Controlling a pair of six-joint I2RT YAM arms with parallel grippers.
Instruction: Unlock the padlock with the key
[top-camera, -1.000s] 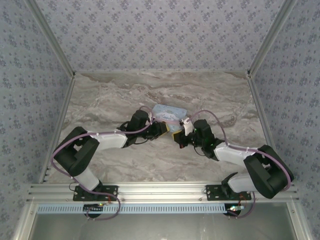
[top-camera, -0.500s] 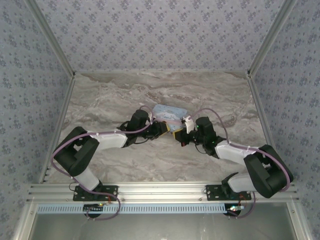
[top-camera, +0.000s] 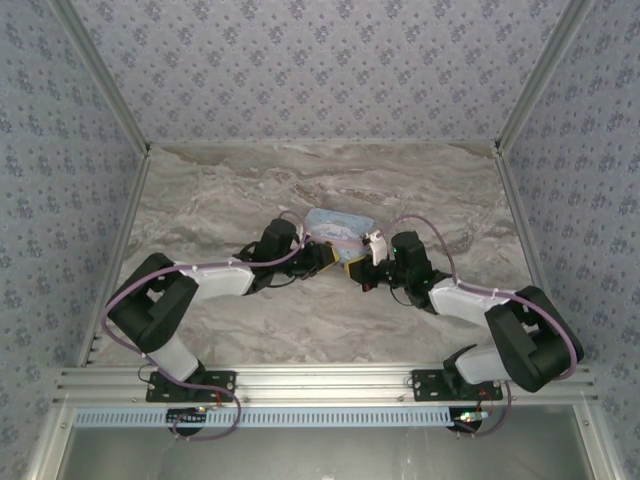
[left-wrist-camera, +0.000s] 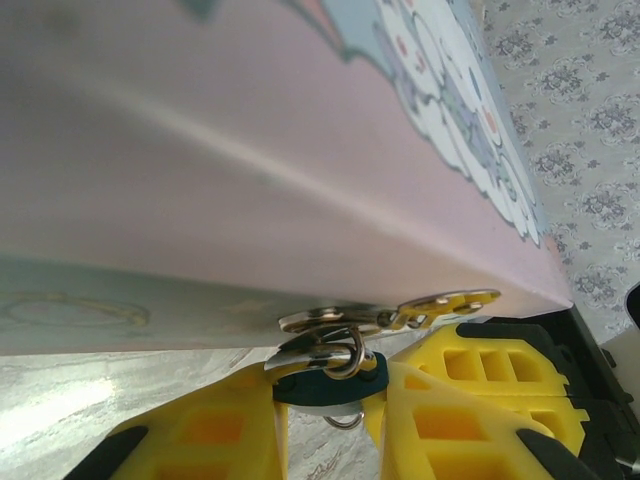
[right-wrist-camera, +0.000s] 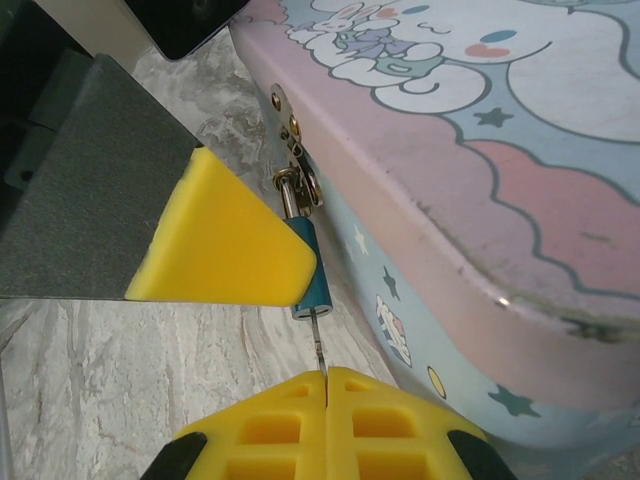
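The teal padlock (right-wrist-camera: 313, 272) hangs by its silvery shackle from the hasp (right-wrist-camera: 291, 135) of the pastel tin box (right-wrist-camera: 480, 190). My left gripper (left-wrist-camera: 326, 402) is shut on the padlock (left-wrist-camera: 330, 388), one yellow pad on each side of it. One of those left fingers (right-wrist-camera: 220, 245) covers the padlock's left side in the right wrist view. My right gripper (right-wrist-camera: 327, 376) is shut on the thin silvery key (right-wrist-camera: 318, 345), whose blade reaches the padlock's lower end face. From above, both grippers (top-camera: 326, 258) (top-camera: 358, 272) meet at the tin box's (top-camera: 338, 227) near edge.
The marble table (top-camera: 220, 200) stretches around the box, with patterned walls on three sides. The tin box wall (left-wrist-camera: 150, 300) stands right above the left gripper. The two arms lie close together at mid-table.
The right wrist has edged slightly up and right. The left arm has stayed put on the padlock.
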